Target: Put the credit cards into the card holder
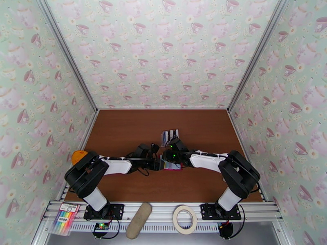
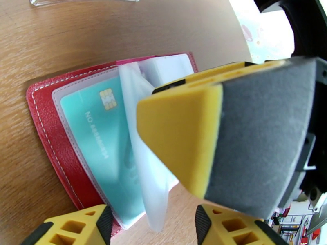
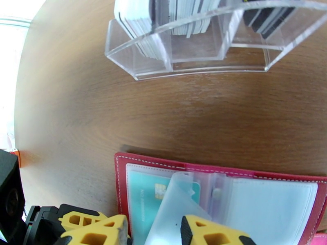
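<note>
Red card holder [image 3: 122, 176] open and flat on the brown table [image 1: 122, 131], about mid-table, right under the tips of both arms, pink lining along its far edge. Inside, rows of clear plastic sleeves; on the left half a teal card [image 2: 102, 148] with a gold chip, tucked fully into its pocket. Beside that card one clear sleeve [image 2: 153, 188] standing up off the stack, curled, its free corner toward the near edge. Over that near edge the left gripper [image 2: 151, 220], yellow fingertips spread wide, the sleeve's corner in the gap between them, nothing pinched. Close by, the right gripper [image 3: 153, 230], tips likewise apart on either side of the same raised sleeve and not pressed onto it. From the left wrist, one of its grey-padded fingers [image 2: 253, 135] large and close above the holder's right half. Just beyond the holder and apart from it, a clear plastic rack [image 3: 196, 66] with more credit cards [image 3: 139, 21] upright in its slots, pale ones to the left, darker ones to the right. From above, both arms bent inward, tips almost meeting over the holder. On the front rail, off the table: a pack of coloured pens [image 1: 65, 219], a beige oblong pad [image 1: 139, 220] and a roll of tape [image 1: 184, 219].
</note>
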Available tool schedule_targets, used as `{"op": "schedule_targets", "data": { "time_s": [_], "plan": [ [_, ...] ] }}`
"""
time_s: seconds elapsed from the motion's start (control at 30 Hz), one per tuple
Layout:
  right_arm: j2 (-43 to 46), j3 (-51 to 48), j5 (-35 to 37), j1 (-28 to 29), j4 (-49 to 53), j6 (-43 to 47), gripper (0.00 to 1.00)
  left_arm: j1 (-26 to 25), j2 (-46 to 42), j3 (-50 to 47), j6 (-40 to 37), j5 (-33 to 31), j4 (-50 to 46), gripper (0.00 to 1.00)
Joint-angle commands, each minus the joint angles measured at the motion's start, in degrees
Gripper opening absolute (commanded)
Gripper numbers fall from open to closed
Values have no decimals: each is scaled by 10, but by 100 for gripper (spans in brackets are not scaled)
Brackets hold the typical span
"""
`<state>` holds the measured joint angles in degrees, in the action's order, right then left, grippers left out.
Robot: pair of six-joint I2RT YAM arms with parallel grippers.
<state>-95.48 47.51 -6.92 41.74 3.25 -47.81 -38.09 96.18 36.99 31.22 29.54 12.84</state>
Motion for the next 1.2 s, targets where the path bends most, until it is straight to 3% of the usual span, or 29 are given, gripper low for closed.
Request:
{"op": "schedule_targets", "data": {
  "time_s": [0.0, 0.4, 0.73, 1.17],
  "plan": [
    [9, 12, -13, 4, 2, -4, 41, 1, 48, -12, -25, -88, -94, 57],
    [56, 43, 1, 2, 57, 16, 42, 0, 33, -9, -29, -124, -121, 38],
    [95, 29, 8, -10, 77, 25, 43, 0, -10, -4, -33, -137, -135, 38],
    [89, -14, 10, -11, 51, 24, 42, -1, -17, 33, -49, -124, -161, 48]
  ]
}}
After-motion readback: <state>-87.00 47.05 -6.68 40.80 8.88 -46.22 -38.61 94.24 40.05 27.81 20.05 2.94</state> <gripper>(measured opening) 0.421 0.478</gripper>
